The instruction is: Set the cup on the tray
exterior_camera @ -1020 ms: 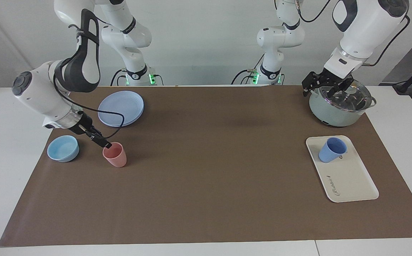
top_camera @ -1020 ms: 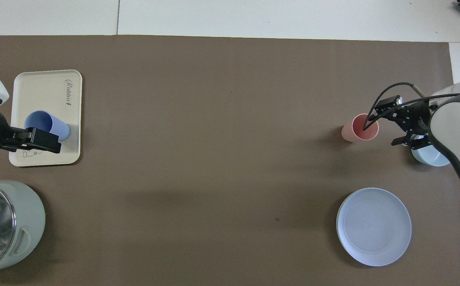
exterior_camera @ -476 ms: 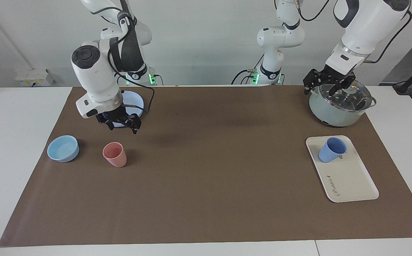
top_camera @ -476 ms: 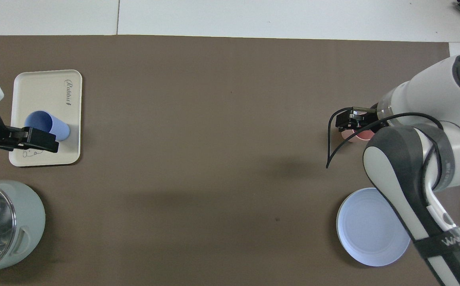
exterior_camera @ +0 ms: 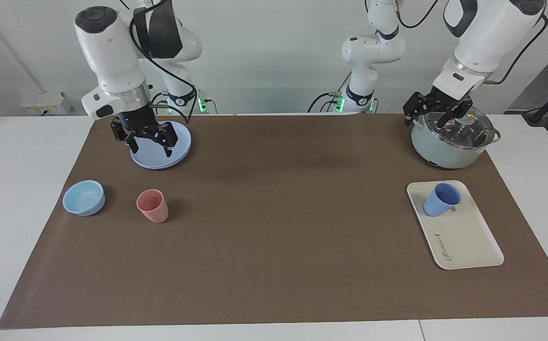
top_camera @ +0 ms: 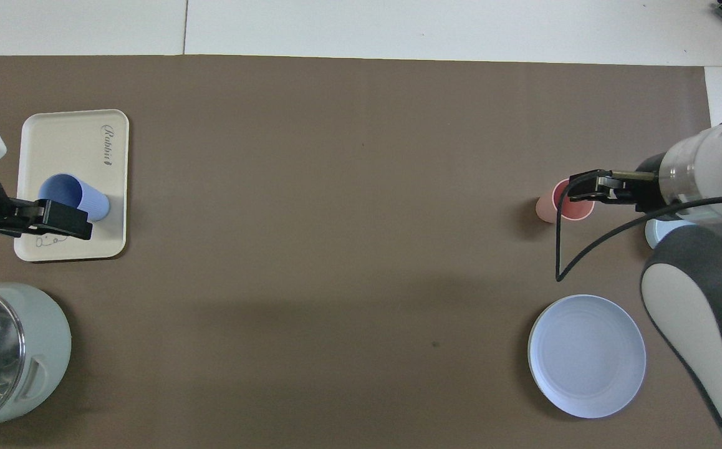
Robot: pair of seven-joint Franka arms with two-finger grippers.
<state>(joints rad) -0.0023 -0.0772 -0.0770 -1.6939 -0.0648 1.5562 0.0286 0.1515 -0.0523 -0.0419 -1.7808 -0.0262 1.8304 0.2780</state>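
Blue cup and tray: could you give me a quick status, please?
Cup upright on tray. Left gripper open, raised over table. Right gripper open, raised over table. Nothing in the way.

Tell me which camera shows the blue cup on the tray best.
The facing view: the cup stands unobstructed on the tray, at its end nearer the robots. In the overhead view the raised left gripper overlaps part of the cup.

The tray (top_camera: 74,142) bears one cursive word in dark ink, "Rabbit", near the end farther from the robots; it reads most clearly from overhead. Nothing else legible shows on any other thing in either view.
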